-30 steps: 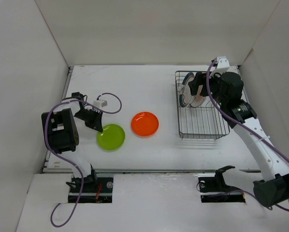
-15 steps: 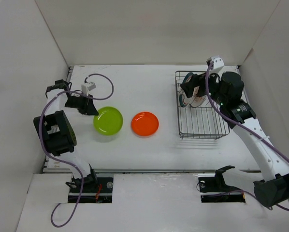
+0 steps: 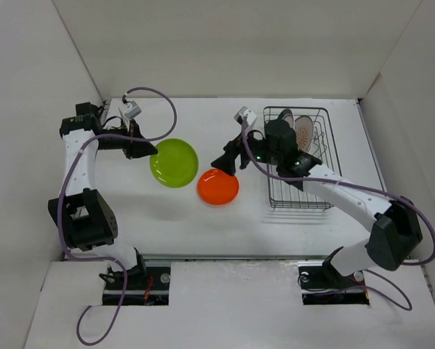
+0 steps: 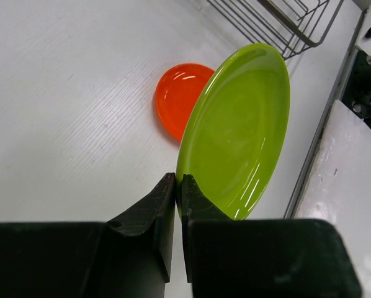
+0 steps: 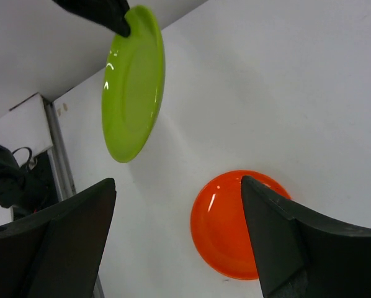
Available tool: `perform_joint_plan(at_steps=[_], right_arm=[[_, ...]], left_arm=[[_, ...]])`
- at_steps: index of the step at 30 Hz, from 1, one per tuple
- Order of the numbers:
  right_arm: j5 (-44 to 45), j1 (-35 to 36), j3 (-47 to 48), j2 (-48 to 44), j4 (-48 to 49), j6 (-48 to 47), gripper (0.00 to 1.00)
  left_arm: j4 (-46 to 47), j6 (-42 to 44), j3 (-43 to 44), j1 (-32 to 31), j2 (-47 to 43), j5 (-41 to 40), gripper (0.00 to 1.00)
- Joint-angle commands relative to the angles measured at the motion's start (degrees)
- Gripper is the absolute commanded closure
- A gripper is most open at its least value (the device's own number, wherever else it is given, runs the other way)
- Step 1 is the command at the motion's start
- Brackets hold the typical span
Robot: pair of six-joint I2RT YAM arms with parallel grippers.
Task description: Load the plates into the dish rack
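Left gripper (image 4: 178, 186) is pinching the tilted lime green plate (image 4: 241, 124) by its rim above the table (image 3: 203, 131) — probably light, stiff, slippery — while the wide-open, empty right gripper (image 3: 228, 161) is hovering above the orange plate (image 3: 218, 187).

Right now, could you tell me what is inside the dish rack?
The sunburst plate stands in the dish rack at its far end; the right arm covers the slots beside it.
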Motion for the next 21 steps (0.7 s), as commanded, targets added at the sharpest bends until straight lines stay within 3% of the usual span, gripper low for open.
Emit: perform_joint_plan(at_steps=[1,12,19,21], right_arm=[[-2.9,3.2,4.2,2.3,6.6,1.2,0.14],[-2.9,7.1,8.6,10.5,11.1,4.9,0.16],[-1.1,7.6,9.2,13.4,15.0,7.7,0.25],[-0.5,7.6,9.7,14.1,15.0,8.3,0.31]], left_arm=[[-2.3,-1.3,3.3,-1.5,-2.9,5.9,1.0],[-2.3,-2.4,2.8,-3.2,-3.5,8.5,1.0],[-2.3,-3.0,2.8,-3.7,-4.0,9.0,1.0],[-2.3,-3.0,2.8,-3.7,-4.6,9.0,1.0]])
